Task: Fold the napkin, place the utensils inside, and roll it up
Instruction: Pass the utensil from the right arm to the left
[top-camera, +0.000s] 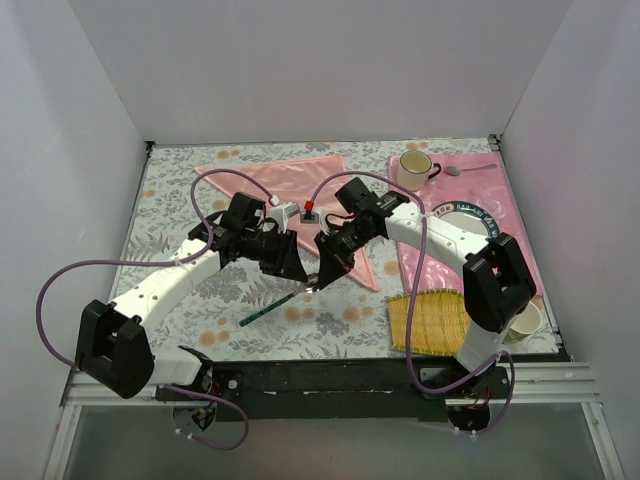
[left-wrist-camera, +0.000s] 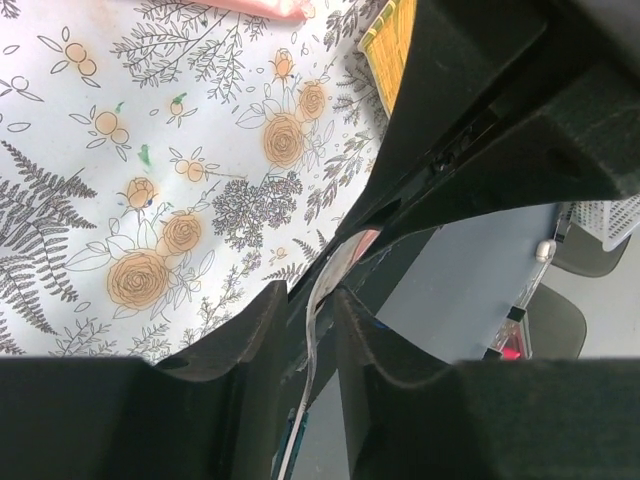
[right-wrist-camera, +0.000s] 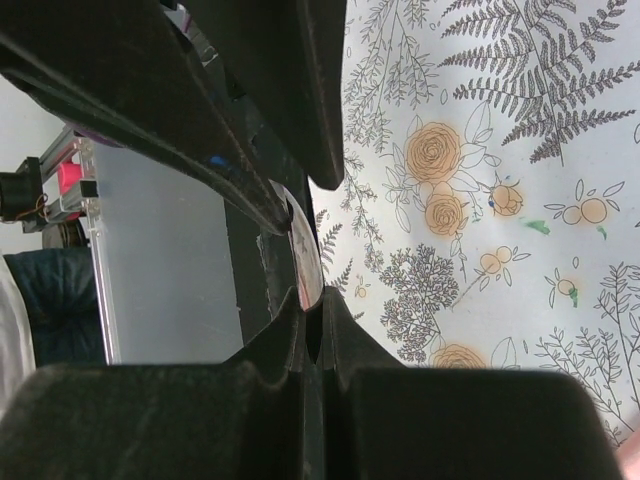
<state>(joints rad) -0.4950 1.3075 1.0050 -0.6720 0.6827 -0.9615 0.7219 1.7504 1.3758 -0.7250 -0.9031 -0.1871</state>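
Top view: both arms bend inward to the frame's centre, with the left gripper (top-camera: 293, 270) and right gripper (top-camera: 322, 280) tip to tip over the bowl end of the teal-handled spoon (top-camera: 270, 308). The napkin (top-camera: 290, 178), thin and probably slippery, lies folded at upper centre. Left wrist view: the spoon (left-wrist-camera: 318, 300), likely light, stiff and slick, runs between close-set jaws, though whether they pinch it cannot be told. Right wrist view: the jaws are almost together, seemingly clamped on the spoon (right-wrist-camera: 305, 250) at its bowl; the slim neck looks a surer hold.
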